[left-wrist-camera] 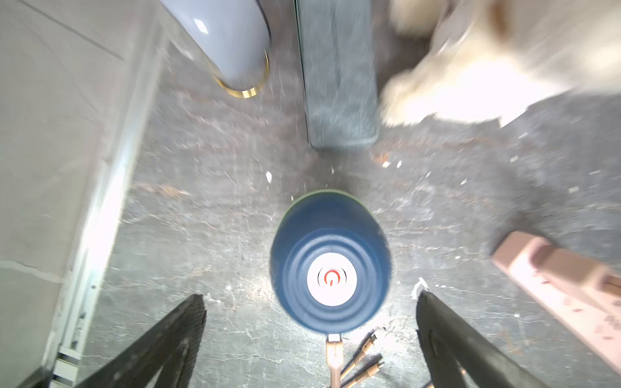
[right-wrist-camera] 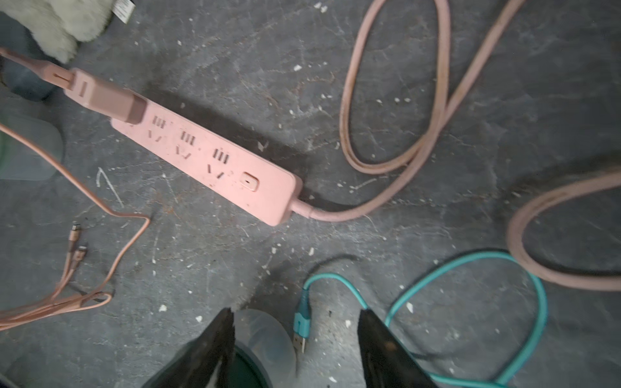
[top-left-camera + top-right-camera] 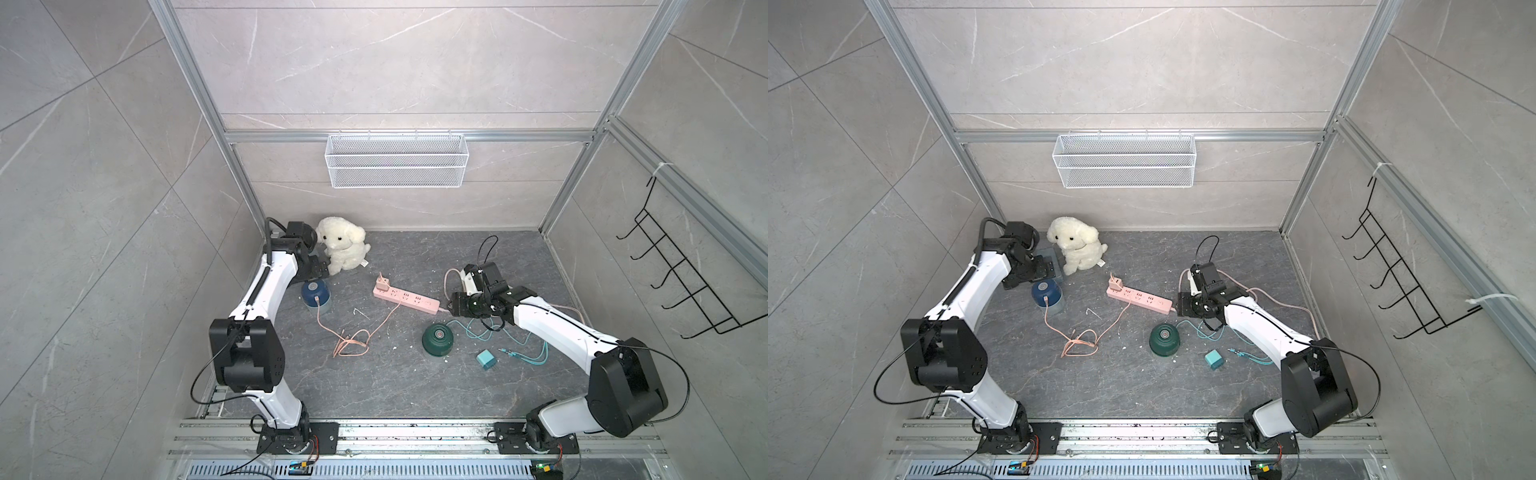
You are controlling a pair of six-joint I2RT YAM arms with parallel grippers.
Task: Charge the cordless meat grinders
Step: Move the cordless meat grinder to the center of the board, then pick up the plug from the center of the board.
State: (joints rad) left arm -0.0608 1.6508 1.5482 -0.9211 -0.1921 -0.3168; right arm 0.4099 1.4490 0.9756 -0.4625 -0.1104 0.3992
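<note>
Hovering with its jaws at full spread, the left claw (image 1: 311, 297) sits above the dark navy dome-shaped cordless meat grinder (image 3: 316, 293) and grips nothing. That grinder stands on the dark grey stone-look surface (image 3: 374, 386), near the white plush dog (image 3: 343, 245). A thin pink cable (image 3: 328, 328) enters the grinder's side and leads through a slack tangle toward the pink plug cube (image 3: 382, 286), which is seated in the end socket of the pink power strip (image 3: 409, 299). Judgement: the navy unit looks wired for charging, and the wide jaws suit a release.

The dark green dome-shaped cordless meat grinder (image 3: 437, 337) stands just off the strip's switch end, below the right claw (image 2: 296, 313). The jaws there are part-spread and empty. Between them in the right wrist view lies the loose USB plug (image 2: 300, 331) of the teal cable (image 2: 470, 265), beside the green unit's rim. The small teal plug cube (image 3: 485, 358) lies apart, in no socket. Whether the cable's far end sits in the green grinder cannot be told. Judgement: the claw is placed to take the USB plug. Three sockets near the switch are free.
</note>
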